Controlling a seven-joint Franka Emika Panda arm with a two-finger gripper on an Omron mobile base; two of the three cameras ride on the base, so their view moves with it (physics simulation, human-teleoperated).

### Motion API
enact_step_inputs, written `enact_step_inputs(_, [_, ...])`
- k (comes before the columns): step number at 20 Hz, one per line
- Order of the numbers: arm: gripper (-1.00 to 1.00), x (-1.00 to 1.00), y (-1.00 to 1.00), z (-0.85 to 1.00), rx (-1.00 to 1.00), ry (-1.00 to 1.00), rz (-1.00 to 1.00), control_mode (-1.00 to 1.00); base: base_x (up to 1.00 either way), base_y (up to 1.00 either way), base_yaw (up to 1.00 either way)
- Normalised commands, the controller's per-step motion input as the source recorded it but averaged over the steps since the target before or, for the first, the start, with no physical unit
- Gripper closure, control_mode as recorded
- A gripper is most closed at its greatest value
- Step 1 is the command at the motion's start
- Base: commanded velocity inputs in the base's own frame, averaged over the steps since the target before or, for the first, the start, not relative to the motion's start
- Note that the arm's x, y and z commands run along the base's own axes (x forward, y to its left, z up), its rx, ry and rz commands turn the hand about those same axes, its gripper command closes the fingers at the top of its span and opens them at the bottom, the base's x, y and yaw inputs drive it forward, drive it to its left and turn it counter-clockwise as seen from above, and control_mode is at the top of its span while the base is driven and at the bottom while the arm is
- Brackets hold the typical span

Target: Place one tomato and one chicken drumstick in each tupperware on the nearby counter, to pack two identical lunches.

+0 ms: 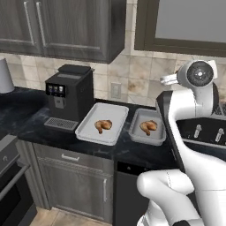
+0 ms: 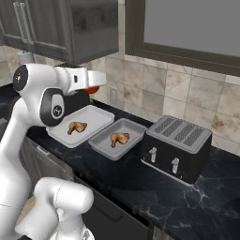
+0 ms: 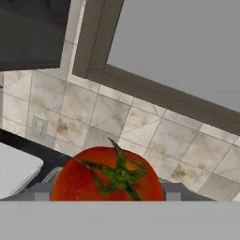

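My gripper (image 2: 95, 86) hangs high in front of the right tray, shut on a glossy red tomato (image 2: 93, 89). In the hand view the tomato (image 3: 106, 176) with its green stem sits between the fingertips, close to the lens. Two pale grey tupperware trays lie side by side on the black counter (image 1: 26, 120): the left tupperware (image 1: 111, 112) and the right tupperware (image 1: 144, 116). Each holds one golden-brown chicken drumstick (image 1: 103, 126) (image 1: 148, 127). From the right base view I see both tupperware (image 2: 95, 116) (image 2: 130, 127) and both drumsticks (image 2: 76, 126) (image 2: 119, 138).
A black coffee machine (image 1: 68, 96) stands left of the trays. A black toaster (image 2: 177, 147) sits to their right. Dark wall cabinets (image 1: 66, 26) hang over the counter, and a window frame (image 2: 187, 28) lies behind. An oven front (image 1: 9, 176) shows at the lower left.
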Motion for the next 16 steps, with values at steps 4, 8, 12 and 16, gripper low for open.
enact_step_inputs(4, [1.00,0.00,0.00,-0.41,0.02,0.30,-0.05,-1.00,0.00,0.00,0.00])
enact_step_inputs(8, [1.00,0.00,0.00,-0.49,0.11,0.33,-0.01,-1.00,0.00,0.00,0.00])
enact_step_inputs(12, [1.00,0.03,-0.04,-0.60,0.17,0.33,0.00,-1.00,0.00,0.00,0.00])
enact_step_inputs(16, [1.00,0.18,-0.01,-0.57,0.18,0.30,0.00,-1.00,0.00,0.00,0.00])
